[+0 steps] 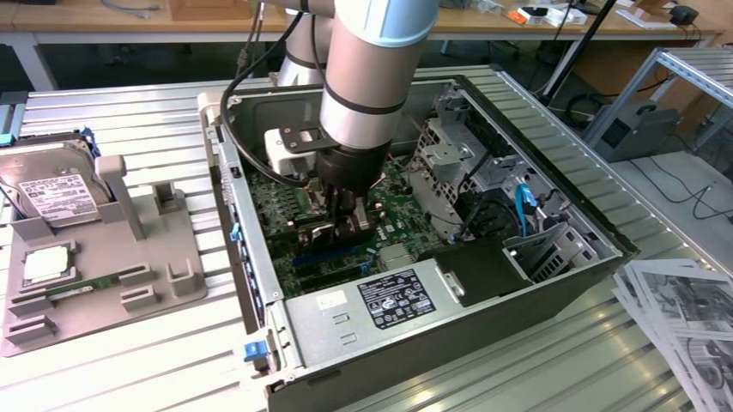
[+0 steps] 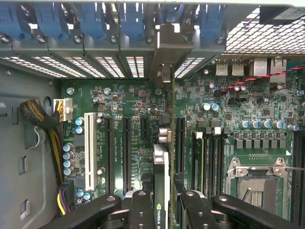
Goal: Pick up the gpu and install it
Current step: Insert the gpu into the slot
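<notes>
A: Where do we find the gpu (image 2: 161, 167)?

B: In the wrist view we see it edge-on over the motherboard (image 2: 119, 100). The pincer (image 2: 162, 205) is pinching it: one black finger (image 2: 140, 210) presses on one face and its twin on the other.

A: So the pincer is clamped on the card, not spread?

B: Yes, both fingers sit tight against it.

A: Which slot does it line up with?

B: It runs between the short black slot (image 2: 143, 128) and the long black slot (image 2: 180, 143). Its silver bracket (image 2: 167, 45) reaches the row of rear openings in the case wall. We cannot tell whether its edge is fully home in a slot.

A: What do we make of the exterior view?

B: The arm (image 1: 366, 86) comes down from twelve o'clock into the open computer case (image 1: 481, 343), which lies on its side on the ribbed metal worktop (image 1: 149, 378). The pincer is low over the board near the middle of the case, and the power supply (image 1: 384, 300) is at six o'clock of it.

A: And outside the case?

B: At nine o'clock of the case in that view, a grey holder (image 1: 184, 296) carries a hard drive (image 1: 51, 193) with a white label and a small green memory stick (image 1: 69, 287). Printed sheets (image 1: 687, 318) lie at four o'clock.
</notes>
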Motion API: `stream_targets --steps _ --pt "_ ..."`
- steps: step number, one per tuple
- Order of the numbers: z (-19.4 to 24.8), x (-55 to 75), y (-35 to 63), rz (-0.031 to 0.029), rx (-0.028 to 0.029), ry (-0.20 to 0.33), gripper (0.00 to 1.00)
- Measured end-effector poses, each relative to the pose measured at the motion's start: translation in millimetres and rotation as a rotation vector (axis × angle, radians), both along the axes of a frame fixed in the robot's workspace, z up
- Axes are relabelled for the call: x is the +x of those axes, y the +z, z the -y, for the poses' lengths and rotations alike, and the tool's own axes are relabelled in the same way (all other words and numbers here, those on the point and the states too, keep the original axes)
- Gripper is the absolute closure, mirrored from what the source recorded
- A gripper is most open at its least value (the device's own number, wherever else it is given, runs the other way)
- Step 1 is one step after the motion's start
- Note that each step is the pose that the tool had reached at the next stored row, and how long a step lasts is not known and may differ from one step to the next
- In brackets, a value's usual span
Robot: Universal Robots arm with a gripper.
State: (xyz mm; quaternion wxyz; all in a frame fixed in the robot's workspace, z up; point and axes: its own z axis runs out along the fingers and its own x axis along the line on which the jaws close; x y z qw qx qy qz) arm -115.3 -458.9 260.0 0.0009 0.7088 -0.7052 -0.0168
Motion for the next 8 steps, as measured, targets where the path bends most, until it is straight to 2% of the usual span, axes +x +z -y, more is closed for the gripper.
stream_targets --steps 8 --pt "-0.1 0.0 -0.2 0.0003 0.0006 0.000 0.73"
